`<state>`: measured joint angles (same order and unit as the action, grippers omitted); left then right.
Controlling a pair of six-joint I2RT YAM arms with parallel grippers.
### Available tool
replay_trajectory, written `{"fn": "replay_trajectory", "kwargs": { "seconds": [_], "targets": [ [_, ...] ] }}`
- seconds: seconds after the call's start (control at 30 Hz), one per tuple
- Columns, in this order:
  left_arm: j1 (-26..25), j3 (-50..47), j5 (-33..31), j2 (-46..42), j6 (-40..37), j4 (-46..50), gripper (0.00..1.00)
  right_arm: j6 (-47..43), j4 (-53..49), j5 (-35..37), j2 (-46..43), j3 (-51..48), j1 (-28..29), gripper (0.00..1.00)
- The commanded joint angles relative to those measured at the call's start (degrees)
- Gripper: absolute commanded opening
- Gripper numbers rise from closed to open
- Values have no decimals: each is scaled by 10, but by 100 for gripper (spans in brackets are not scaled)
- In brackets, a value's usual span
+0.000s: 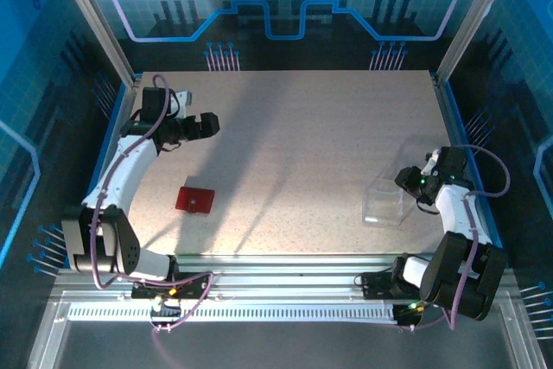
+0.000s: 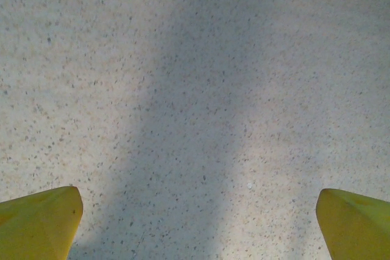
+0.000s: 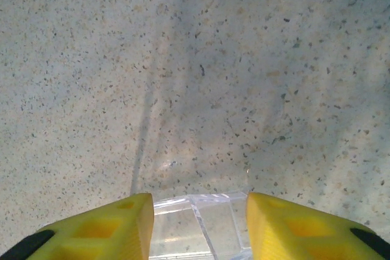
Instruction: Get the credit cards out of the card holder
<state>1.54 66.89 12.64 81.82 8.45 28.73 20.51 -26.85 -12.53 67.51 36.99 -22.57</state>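
The card holder (image 1: 194, 199) lies flat on the desk (image 1: 294, 144), probably light and floppy; pin its border. Beyond it the left gripper (image 1: 207, 124) hangs released; far to its right the right gripper (image 3: 198, 200) straddles a clear box (image 1: 384, 200), grasp unclear.

The card holder (image 1: 194, 199) looks closed, its cards hidden.

The speckled beige tabletop (image 1: 294, 144) lies bare across its middle and far side, wide enough for either arm. A small flat red card holder (image 1: 194, 199) lies left of centre (low, nothing beside it). The left gripper (image 1: 210, 124) hangs over the far-left corner. A clear plastic box (image 1: 386, 203) stands near the right front, its wall between the right gripper (image 3: 199, 214) fingers.
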Motion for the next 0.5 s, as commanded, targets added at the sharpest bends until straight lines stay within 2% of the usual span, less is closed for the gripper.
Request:
{"fn": "replay_trajectory", "kwargs": {
  "seconds": [0.0,0.2,0.47],
  "targets": [
    [10,-10,16,1,-20,4,99,-2,6,-13,-1,-17,-9,43],
    [14,-13,23,0,-17,-1,99,-3,9,-17,-8,-25,-8,33],
    [26,-12,49,0,2,-10,99,-1,10,-29,6,-24,-8,27]
  ]
}}
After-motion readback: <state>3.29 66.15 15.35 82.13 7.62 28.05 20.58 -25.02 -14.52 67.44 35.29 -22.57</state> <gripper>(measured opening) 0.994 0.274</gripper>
